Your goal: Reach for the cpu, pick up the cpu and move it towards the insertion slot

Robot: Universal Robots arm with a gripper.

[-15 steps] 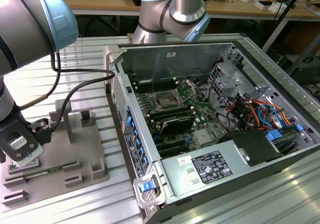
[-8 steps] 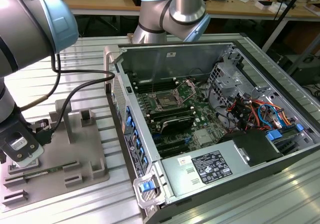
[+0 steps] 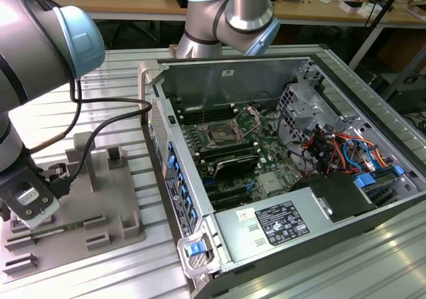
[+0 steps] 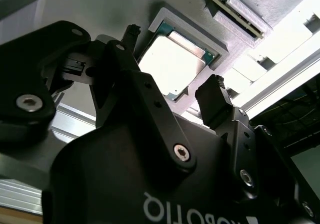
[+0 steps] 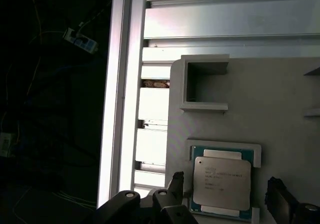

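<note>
The gripper [image 4: 173, 59] hangs low over the grey fixture [image 3: 113, 199] at the exterior view's left, fingers spread wide either side of the cpu [image 5: 222, 183] (lying flat in its recess, ungripped). The insertion slot [image 3: 219, 136] sits well apart, inside the open computer case [image 3: 233, 79]

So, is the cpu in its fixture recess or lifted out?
In: the cpu lies flat in the grey fixture, open gripper over it.

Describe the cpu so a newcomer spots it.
On the exterior view's left, beside the open computer case, sits a grey plastic fixture. The cpu lies flat in a square recess there, below the open pincer. Unlike the grey plastic around it, it is silvery with a thin green rim.
</note>
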